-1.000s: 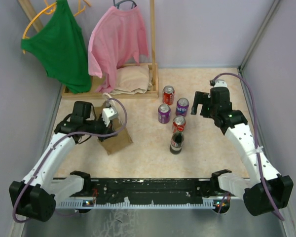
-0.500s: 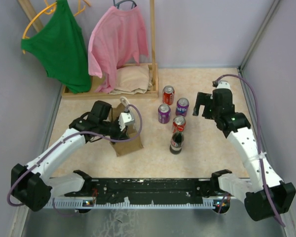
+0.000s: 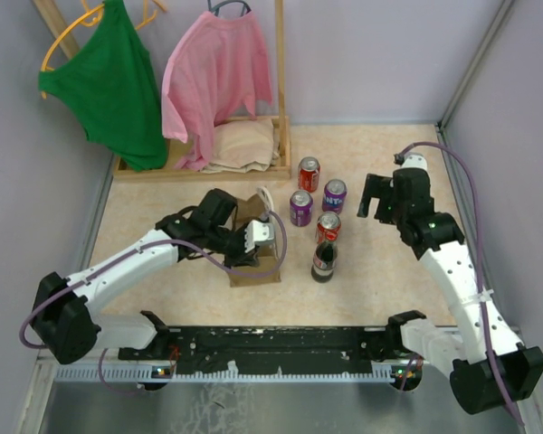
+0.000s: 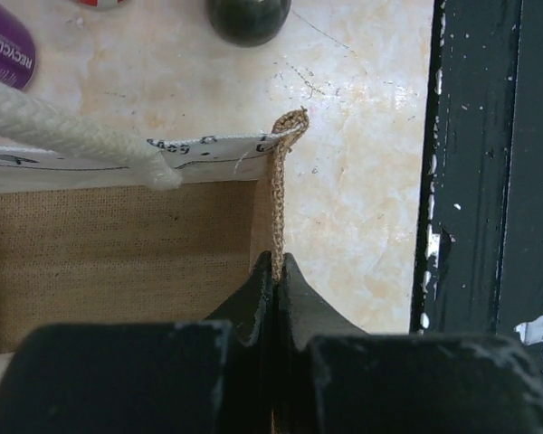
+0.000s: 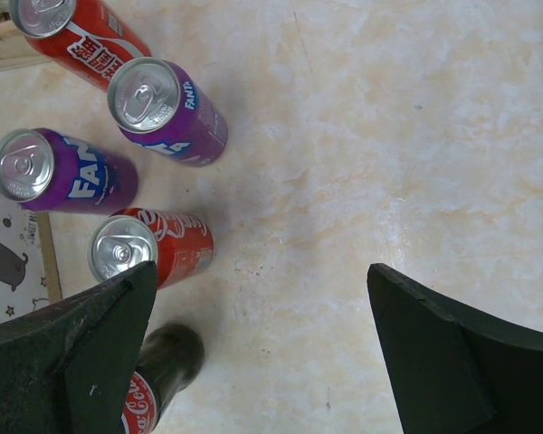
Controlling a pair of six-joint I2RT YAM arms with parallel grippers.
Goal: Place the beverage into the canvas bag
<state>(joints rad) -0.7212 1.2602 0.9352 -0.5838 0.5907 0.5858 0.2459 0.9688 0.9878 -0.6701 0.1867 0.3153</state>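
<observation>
Left claw (image 4: 276, 271): jaws fully closed, pinching the thin side wall of the canvas bag (image 4: 118, 253) at its top rim, while the bag rests on the table. The bag's cavity opens to one side of the pinch and its white rope handle (image 4: 72, 136) lies across the rim just past it. The bag looks upright on the table (image 5: 389, 136) with the mouth up. Beyond the rim, ahead of that claw, the cola bottle (image 3: 324, 260) stands close to the bag but apart from it. Right claw (image 5: 262, 280): jaws wide apart, holding nothing, hovering over bare tabletop. The red cola can (image 5: 149, 249) is just off the tip of one finger, the bottle is under that same finger, and a purple Fanta can (image 5: 59, 172) is a little further out. I can't tell which drink is the target. My read: this is the bag-staging step. The bag is parked beside the drinks and held open, and nothing is picked yet. The next move falls to the left claw: open and let go of the bag wall, while the right claw stays open and nearly still over the table.
</observation>
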